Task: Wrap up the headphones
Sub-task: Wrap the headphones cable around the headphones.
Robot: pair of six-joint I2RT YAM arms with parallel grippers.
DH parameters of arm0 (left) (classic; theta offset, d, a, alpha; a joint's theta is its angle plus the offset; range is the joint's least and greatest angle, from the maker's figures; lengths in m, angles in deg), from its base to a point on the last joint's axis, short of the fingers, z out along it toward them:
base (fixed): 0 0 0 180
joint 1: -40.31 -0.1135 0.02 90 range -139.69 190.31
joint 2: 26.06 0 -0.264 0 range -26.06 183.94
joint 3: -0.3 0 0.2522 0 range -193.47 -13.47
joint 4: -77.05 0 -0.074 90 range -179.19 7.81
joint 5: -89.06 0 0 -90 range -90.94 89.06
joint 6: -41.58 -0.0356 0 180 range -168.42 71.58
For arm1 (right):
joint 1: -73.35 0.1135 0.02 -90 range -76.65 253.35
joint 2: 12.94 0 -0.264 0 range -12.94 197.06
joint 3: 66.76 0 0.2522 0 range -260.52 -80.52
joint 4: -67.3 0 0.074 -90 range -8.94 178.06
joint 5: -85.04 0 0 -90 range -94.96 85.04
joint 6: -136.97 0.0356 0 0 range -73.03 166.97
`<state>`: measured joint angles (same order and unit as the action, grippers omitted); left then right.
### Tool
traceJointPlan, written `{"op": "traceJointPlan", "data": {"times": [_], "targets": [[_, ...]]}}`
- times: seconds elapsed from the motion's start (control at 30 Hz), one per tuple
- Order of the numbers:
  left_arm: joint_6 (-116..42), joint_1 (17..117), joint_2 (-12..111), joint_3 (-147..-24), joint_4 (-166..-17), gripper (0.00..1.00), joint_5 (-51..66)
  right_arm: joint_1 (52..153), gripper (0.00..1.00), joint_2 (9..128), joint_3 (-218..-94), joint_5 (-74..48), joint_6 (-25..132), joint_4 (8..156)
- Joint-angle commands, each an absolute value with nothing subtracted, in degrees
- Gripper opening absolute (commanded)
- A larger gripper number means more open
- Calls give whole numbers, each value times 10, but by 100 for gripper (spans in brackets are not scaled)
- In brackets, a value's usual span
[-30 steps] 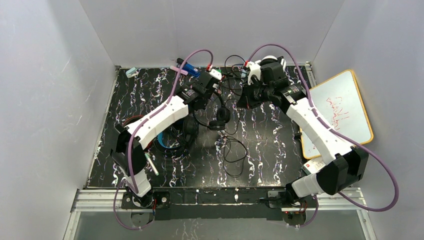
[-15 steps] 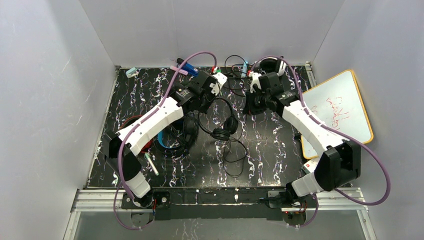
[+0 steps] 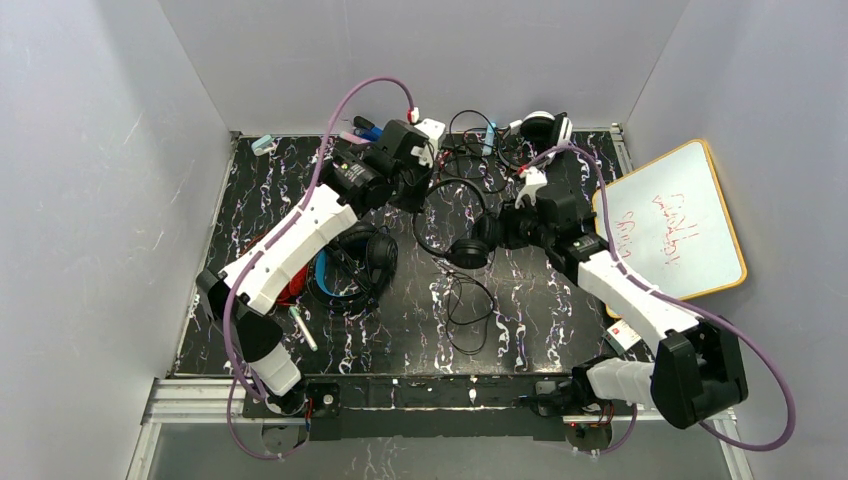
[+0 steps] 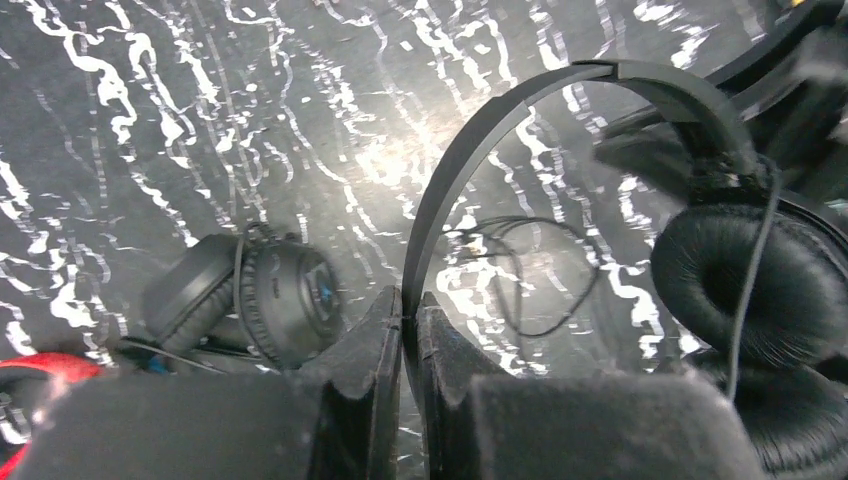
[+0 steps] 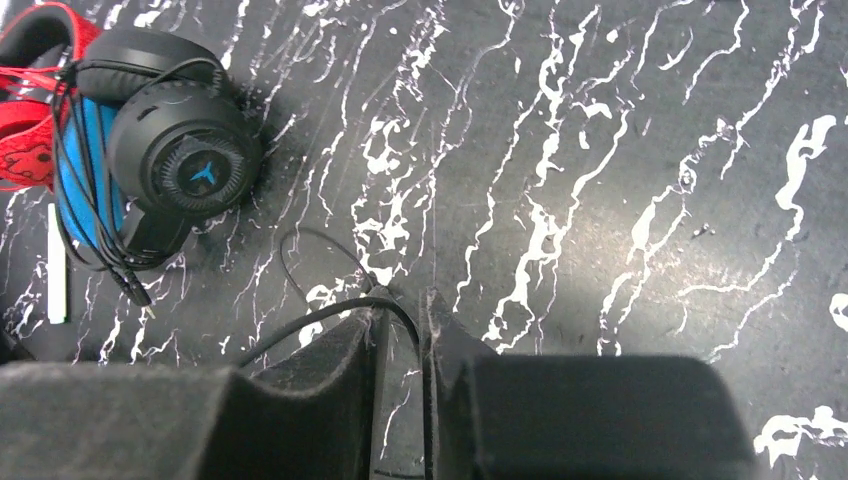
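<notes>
the step in hand looks like the start of the wrap. the left gripper (image 4: pixel 408 310) is clamped on the headband of the all-black headphones (image 3: pixel 468 251), held up over the middle of the desk (image 3: pixel 560 310). the right gripper (image 5: pixel 401 315) is opening around what appears to be their thin cable (image 5: pixel 310 318). the rest lies in loose loops just below centre. next, i judge, the right arm must wind that cable around the headphones while the left holds steady. compared with half a second ago, the headphones sit further right and the right gripper has dropped toward the cups.
</notes>
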<state>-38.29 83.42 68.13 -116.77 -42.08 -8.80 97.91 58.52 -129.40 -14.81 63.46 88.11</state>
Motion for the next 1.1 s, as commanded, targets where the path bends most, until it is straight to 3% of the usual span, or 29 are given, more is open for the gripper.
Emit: {"op": "traceJointPlan", "data": {"times": [0.0, 0.17, 0.47, 0.87, 1.07], "targets": [[-281, 833, 664, -1231, -405, 0, -26, 975, 27, 539, -1219, -193, 661, 665], [-217, 833, 653, -1224, -435, 0, -26, 975, 30, 526, -1157, -194, 676, 543], [-107, 818, 649, -1231, -477, 0, 33, 974, 55, 506, -1059, -211, 673, 358], [-62, 803, 655, -1285, -475, 0, 34, 975, 47, 558, -1035, -215, 698, 292], [-48, 787, 654, -1291, -481, 0, 46, 975, 37, 602, -1047, -209, 708, 286]]}}
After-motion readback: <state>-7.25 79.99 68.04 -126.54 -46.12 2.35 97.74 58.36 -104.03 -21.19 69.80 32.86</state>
